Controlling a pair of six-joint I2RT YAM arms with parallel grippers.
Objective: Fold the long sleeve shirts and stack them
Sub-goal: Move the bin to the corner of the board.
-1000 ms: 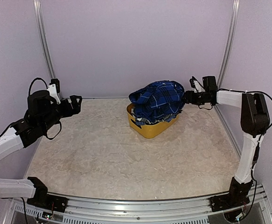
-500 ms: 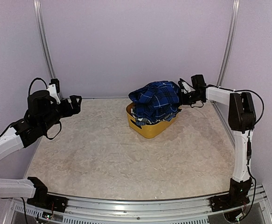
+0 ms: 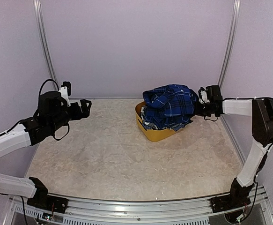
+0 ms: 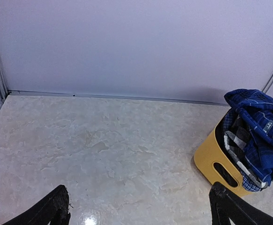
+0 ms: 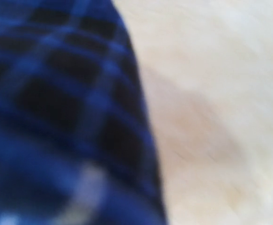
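Right wrist view: blurred; left half filled with royal blue shirt (image 5: 56, 117) cloth close against the lens, pale table (image 5: 211, 93) to the right; own fingers not visible.
Right gripper (image 3: 197, 108): clenched shut, tip buried in the right edge of the blue heap, nipping a fold of cloth there; forearm level, reaching in from the right.
Royal blue shirt, position: crumpled in a mound on top of the tub, spilling over the rim at front and right; black bands, thin white lines; small white label seen from the left wrist.
Black-and-white checked shirt (image 4: 237, 140): stuffed beneath the blue one inside the tub, part hanging over the rim.
Yellow tub (image 3: 157, 134): standing on the table, right of centre, toward the back wall; oblong handle slot in the side facing the left arm.
Left gripper (image 4: 138, 199): released, fingers (image 4: 56, 211) spread wide, nothing between them; raised over the table's left side, well apart from the tub, aimed toward it.
Table surface: pale, marbled; glare spot low between the left fingers.
Surround: plain lilac walls (image 3: 136, 47), metal rails (image 3: 45, 47) upright at the back corners.
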